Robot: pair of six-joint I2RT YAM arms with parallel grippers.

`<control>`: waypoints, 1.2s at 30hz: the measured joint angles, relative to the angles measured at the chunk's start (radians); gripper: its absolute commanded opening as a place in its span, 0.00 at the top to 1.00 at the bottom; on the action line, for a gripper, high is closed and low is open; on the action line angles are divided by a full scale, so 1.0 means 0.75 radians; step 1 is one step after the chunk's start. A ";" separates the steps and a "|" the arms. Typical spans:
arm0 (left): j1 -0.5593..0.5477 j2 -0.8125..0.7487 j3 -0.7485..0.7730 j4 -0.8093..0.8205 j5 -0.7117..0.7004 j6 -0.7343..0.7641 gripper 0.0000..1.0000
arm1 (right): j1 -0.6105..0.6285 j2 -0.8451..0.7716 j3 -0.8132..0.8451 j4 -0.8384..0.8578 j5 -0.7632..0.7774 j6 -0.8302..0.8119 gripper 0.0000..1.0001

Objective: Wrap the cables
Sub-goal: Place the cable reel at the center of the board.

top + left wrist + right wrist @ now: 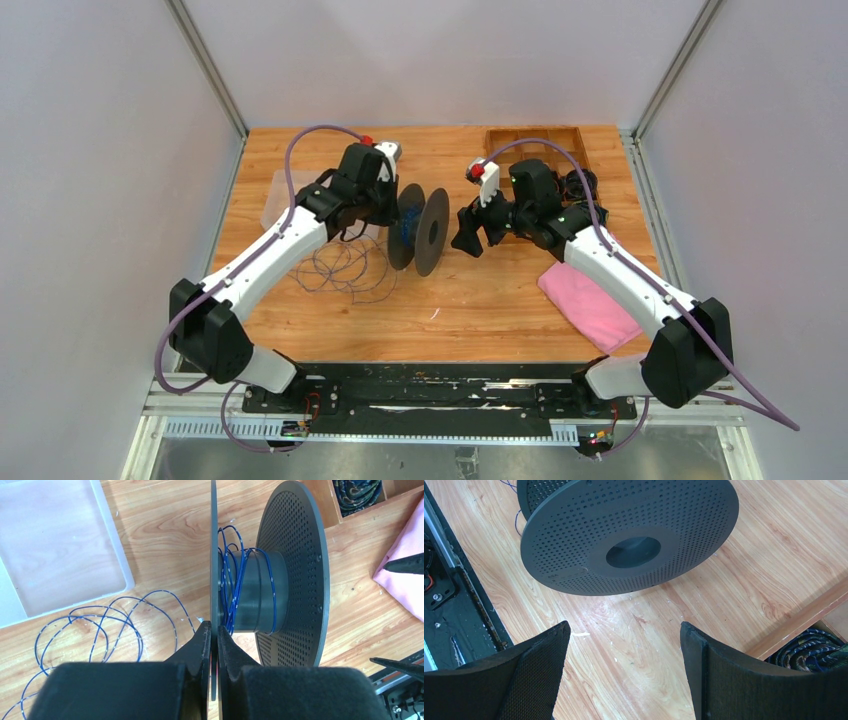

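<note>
- The thin blue cables [226, 595] are partly wound on the hub of a black spool [295, 570]. The rest lies in loose loops on the table [480, 300] to its left.
- The left gripper [214, 630] is reaching in from the left, with its jaws pinched on the rim of the spool's near flange.
- The right gripper [624, 627] faces the far flange, a little apart from it, with its jaws wide and empty.

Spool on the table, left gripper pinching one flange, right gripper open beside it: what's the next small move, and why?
Probably ease the open right gripper onto the spool's facing flange to turn it. The left gripper is shut on the other flange, only a few turns of cable sit on the hub, and most lies in loose loops on the table.
</note>
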 measured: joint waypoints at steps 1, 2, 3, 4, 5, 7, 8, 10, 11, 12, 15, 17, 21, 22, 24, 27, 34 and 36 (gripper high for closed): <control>-0.006 0.000 0.000 0.000 -0.004 0.002 1.00 | 0.000 0.000 -0.001 0.000 0.001 -0.001 0.20; -0.010 0.000 0.001 0.001 -0.007 0.005 1.00 | 0.000 0.000 -0.001 0.000 0.002 -0.003 0.20; -0.016 0.000 0.000 0.001 -0.010 0.007 1.00 | 0.000 0.000 -0.001 0.000 0.002 -0.006 0.20; -0.021 0.000 0.000 0.001 -0.013 0.007 1.00 | 0.000 0.001 -0.002 -0.001 0.003 -0.009 0.20; -0.026 0.000 0.000 0.001 -0.016 0.010 1.00 | 0.000 0.001 -0.002 0.000 0.003 -0.011 0.20; -0.038 0.001 0.000 0.002 -0.022 0.012 1.00 | 0.000 0.000 -0.002 -0.001 0.003 -0.018 0.20; -0.044 0.003 0.001 0.002 -0.024 0.014 1.00 | 0.000 0.001 -0.002 0.000 0.003 -0.020 0.20; -0.054 0.007 0.000 0.005 -0.029 0.017 0.99 | 0.000 0.001 -0.002 -0.001 0.003 -0.023 0.20; -0.062 0.011 0.001 0.008 -0.033 0.021 1.00 | 0.000 0.002 -0.002 0.000 0.003 -0.023 0.20; -0.068 0.015 0.000 0.011 -0.037 0.023 1.00 | 0.000 0.005 -0.002 0.000 0.003 -0.023 0.20; -0.096 0.035 0.000 0.016 -0.060 0.036 0.99 | 0.000 0.016 -0.002 -0.001 0.003 -0.024 0.20; -0.112 0.046 0.001 0.017 -0.072 0.047 0.98 | -0.001 0.024 -0.003 -0.001 0.003 -0.024 0.20; -0.135 0.052 0.000 0.021 -0.098 0.067 0.93 | -0.003 0.026 -0.005 -0.005 0.003 -0.024 0.20; -0.138 0.052 0.000 0.022 -0.102 0.070 0.92 | -0.003 0.026 -0.005 -0.005 0.003 -0.024 0.20; -0.142 0.052 0.000 0.025 -0.108 0.073 0.89 | -0.003 0.026 -0.007 -0.005 0.002 -0.024 0.20; -0.145 0.052 -0.001 0.034 -0.115 0.076 0.88 | -0.003 0.027 -0.008 -0.006 0.002 -0.024 0.20; -0.146 0.052 -0.003 0.043 -0.115 0.075 0.87 | -0.003 0.043 -0.008 -0.006 -0.017 -0.023 0.20; -0.147 0.052 -0.007 0.046 -0.113 0.075 0.85 | -0.003 0.056 -0.008 -0.006 -0.030 -0.022 0.20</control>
